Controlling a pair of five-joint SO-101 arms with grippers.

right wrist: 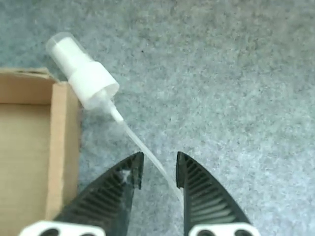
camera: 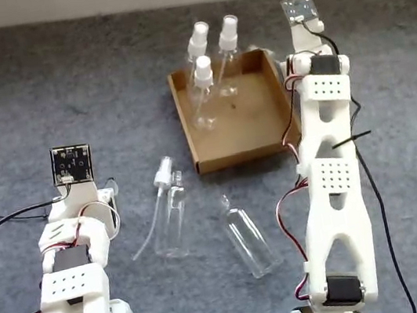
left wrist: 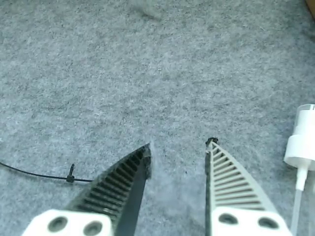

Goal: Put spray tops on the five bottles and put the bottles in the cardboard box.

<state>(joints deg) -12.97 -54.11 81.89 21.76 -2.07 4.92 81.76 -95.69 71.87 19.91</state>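
Three topped bottles (camera: pixel 204 101) stand in cardboard box (camera: pixel 260 128), tops up. Tube of loose spray top (right wrist: pixel 87 76) runs between parted fingers of right gripper (right wrist: pixel 156 169); left gripper (left wrist: pixel 178 150) parted too.

The grey, felt-covered table (camera: pixel 54 85) carries a shallow brown cardboard box (camera: pixel 258 121) at its far middle. Nearer, left of centre, a clear capless plastic bottle (camera: pixel 173 222) lies just beside a loose white spray top (camera: pixel 162 172) (its thin tube points nearward). A second clear bottle (camera: pixel 249 239) lies to the right of these. Another white spray top (right wrist: pixel 86 73) rests by the box's corner, and a thin black cable (camera: pixel 4 217) crosses the left side.
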